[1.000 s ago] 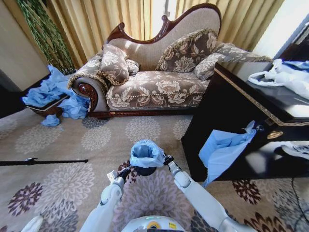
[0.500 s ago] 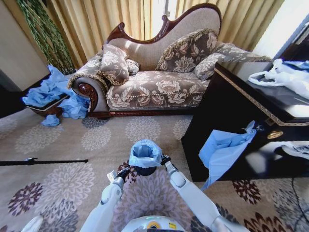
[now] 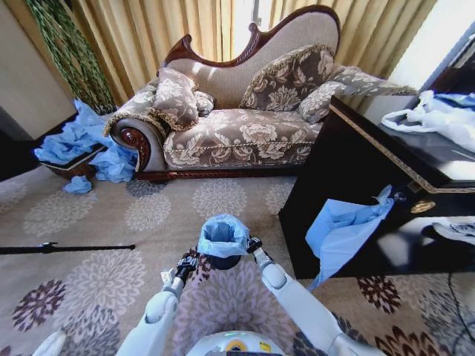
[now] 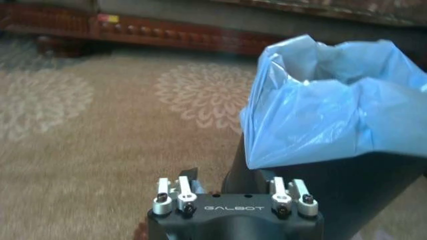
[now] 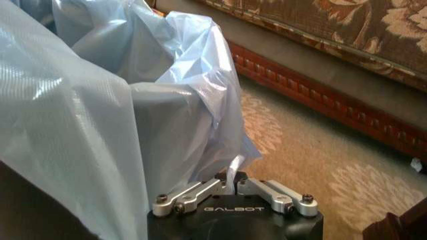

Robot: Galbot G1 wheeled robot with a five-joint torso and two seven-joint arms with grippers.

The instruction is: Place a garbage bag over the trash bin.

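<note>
Head view: one trash bin [image 3: 223,261] on patterned carpet [image 3: 111,222] before sofa [image 3: 237,126] — one crinkly light-blue garbage bag [image 3: 223,234] draped over rim. 
Left wrist view: left gripper [image 4: 193,176] spread open, empty, beside bin. 
Right wrist view: right gripper [image 5: 232,172] pinched narrow on bag edge.

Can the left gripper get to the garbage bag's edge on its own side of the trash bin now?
Probably yes. The left gripper hovers over bare carpet just beside the trash bin, below the garbage bag, whose hem hangs over the rim with nothing between them.
</note>
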